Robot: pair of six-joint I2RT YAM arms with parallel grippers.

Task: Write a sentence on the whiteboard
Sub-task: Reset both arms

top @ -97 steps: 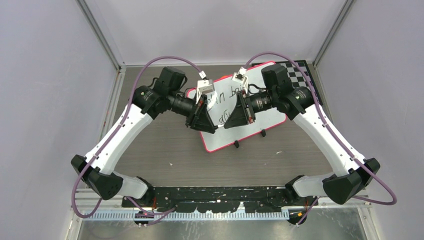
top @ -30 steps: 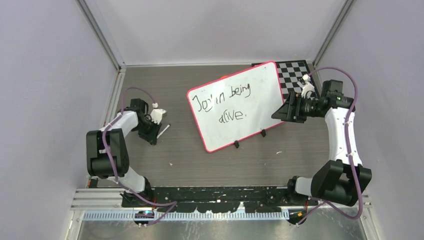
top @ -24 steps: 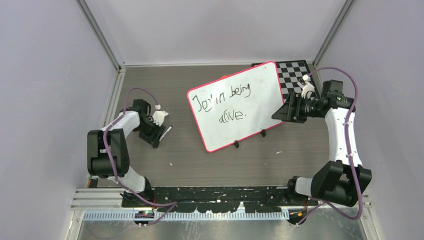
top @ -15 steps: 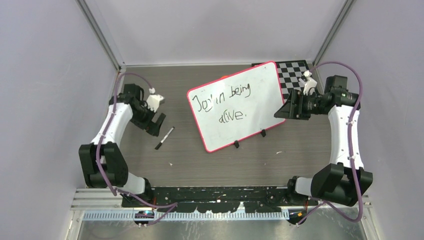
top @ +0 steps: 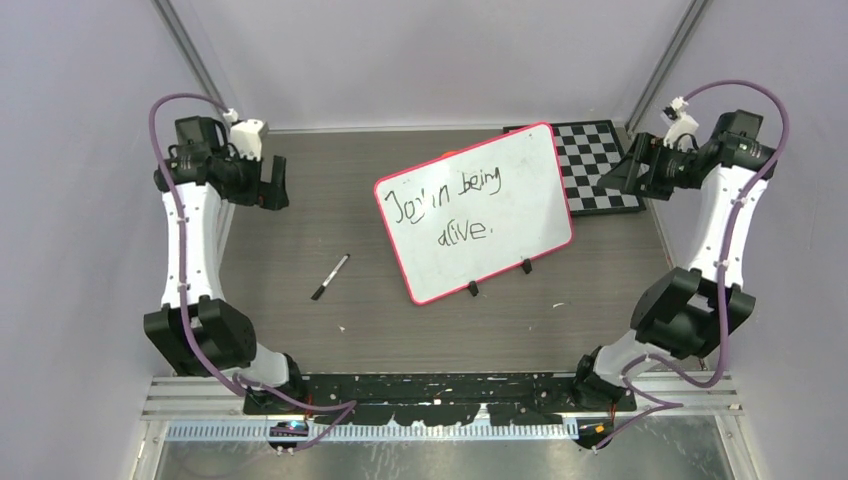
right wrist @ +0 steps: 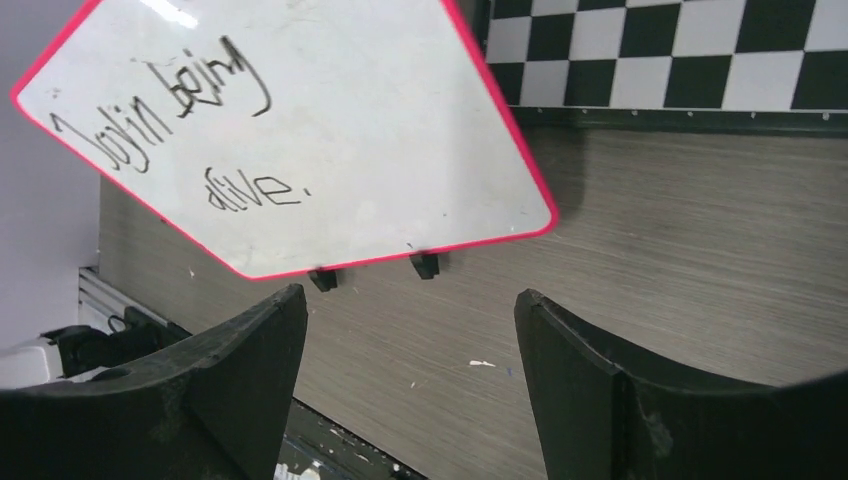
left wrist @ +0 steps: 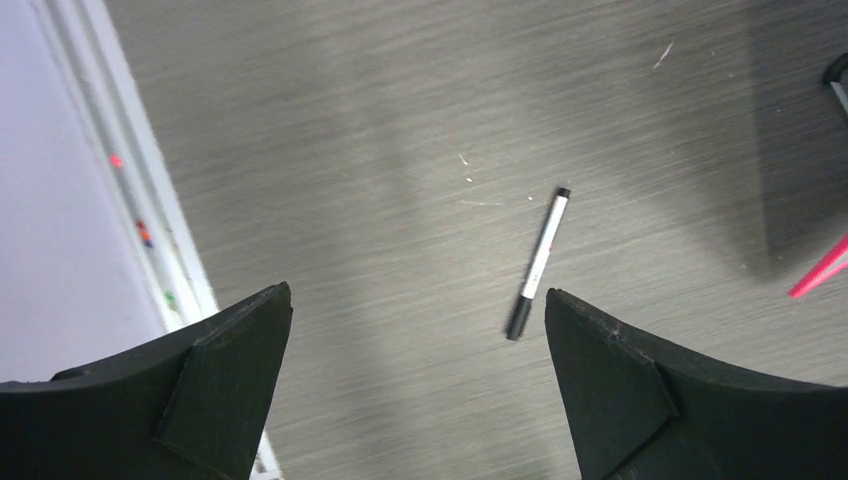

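Sentence (top: 445,207) on whiteboard (top: 525,180) judged complete, marker (top: 329,277) lying left of it; left gripper (top: 272,185) and right gripper (top: 618,178) spread empty, only parking is left.

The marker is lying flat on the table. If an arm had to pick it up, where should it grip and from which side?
Grip the marker mid-barrel, coming straight down, fingers turned to close across its thin width. It lies flat and diagonal, apart from the whiteboard, so both long sides look free. The left gripper, open, is probably nearer.
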